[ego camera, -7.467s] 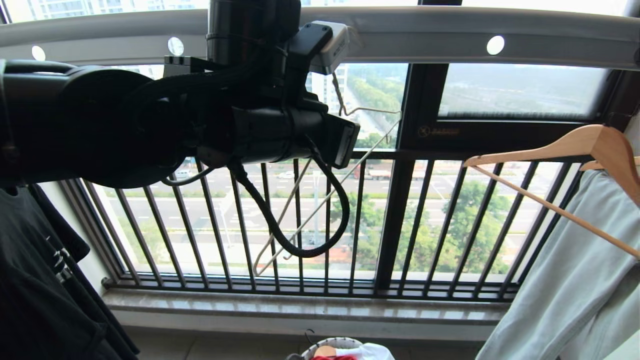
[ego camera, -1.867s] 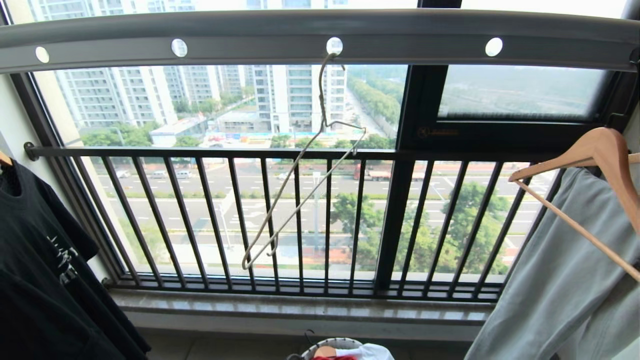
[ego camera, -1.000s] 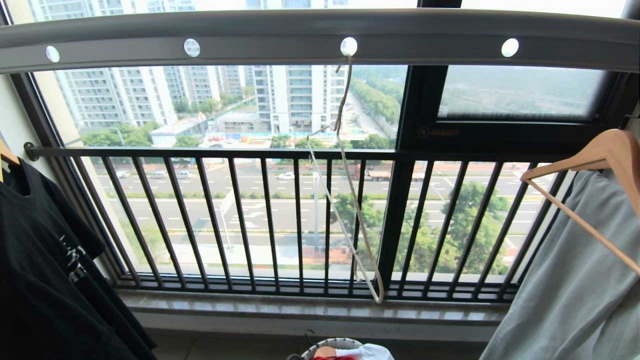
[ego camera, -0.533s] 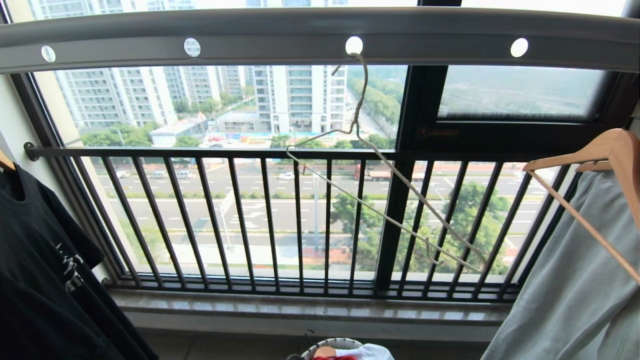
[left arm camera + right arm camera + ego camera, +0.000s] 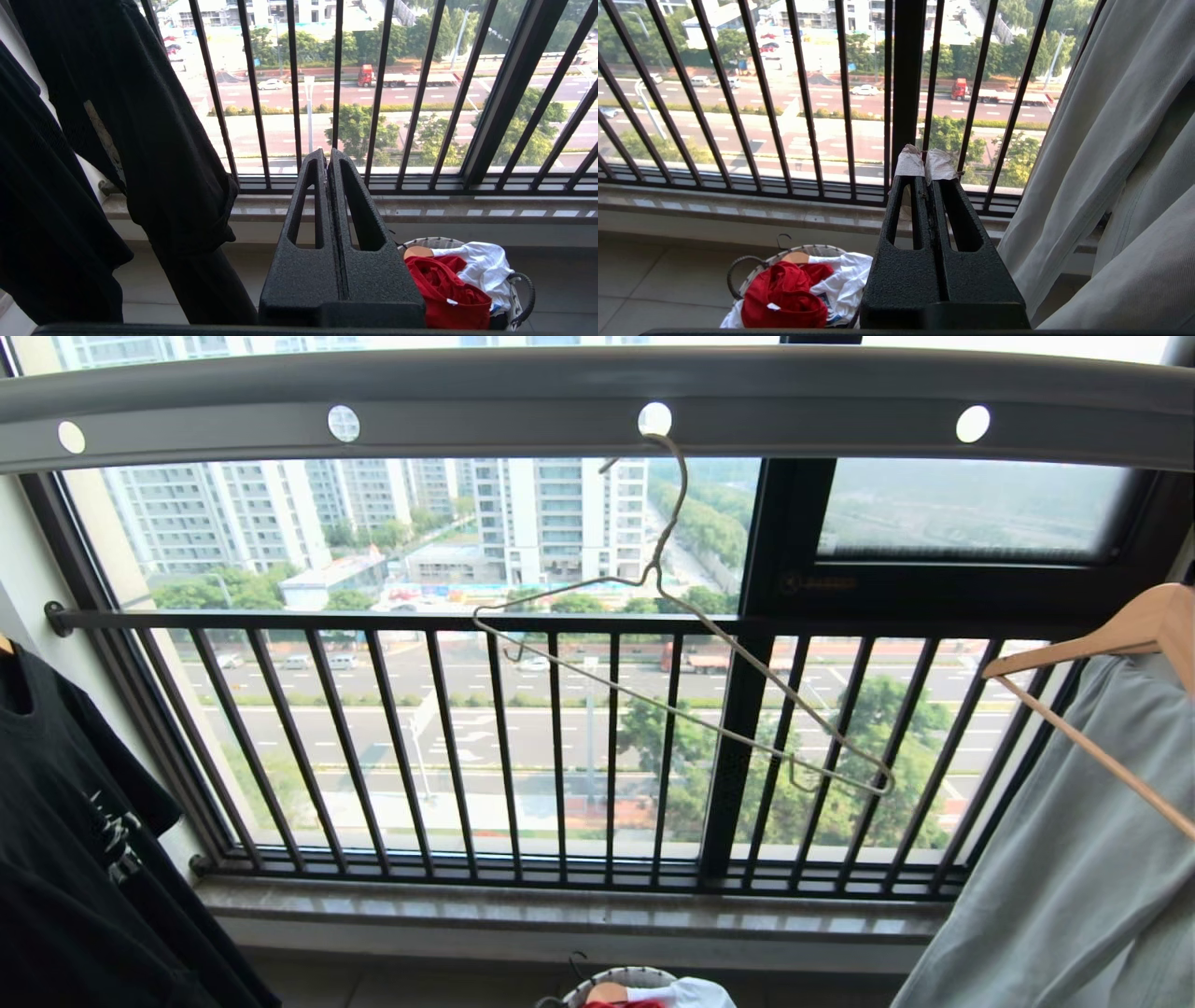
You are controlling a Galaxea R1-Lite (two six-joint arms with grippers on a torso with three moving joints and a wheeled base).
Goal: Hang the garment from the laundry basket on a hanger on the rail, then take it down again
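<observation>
Garment (image 5: 444, 291), red, lies bunched in the laundry basket (image 5: 521, 298) on the floor by the window sill, w/ a white cloth (image 5: 481, 266) heaped beside it and a tan rounded bit of wood (image 5: 417, 252) poking up at the basket's far edge. Same pile in the right wrist view: garment (image 5: 784, 294), white cloth (image 5: 840, 275), basket (image 5: 738, 275) w/ 1 dark loop handle showing. In the head view only the basket's whitish rim (image 5: 627, 975), the tan wood, some white cloth and a sliver of red show at the bottom edge.

Above it the hanger (image 5: 691, 700), thin cream wire, is empty; its long bent hook sits in 1 of the round holes of the rail (image 5: 485, 415), 3rd of the 4 holes in view from the robot's left. Hanger is tilted, 1 end high twd the left, other end low twd the right.

Left gripper (image 5: 328, 156): low, pointing at the black window railing (image 5: 560, 747), fingers pressed together, nothing in them. Right gripper (image 5: 926, 163): same pose, fingers together, white padding on the tips, holding nothing. Neither arm shows in the head view.

Robot's left: black T-shirt (image 5: 84, 859) w/ white print, hanging. Robot's right: pale grey-green garment (image 5: 1074, 859) on a thick wood hanger (image 5: 1102, 635).
</observation>
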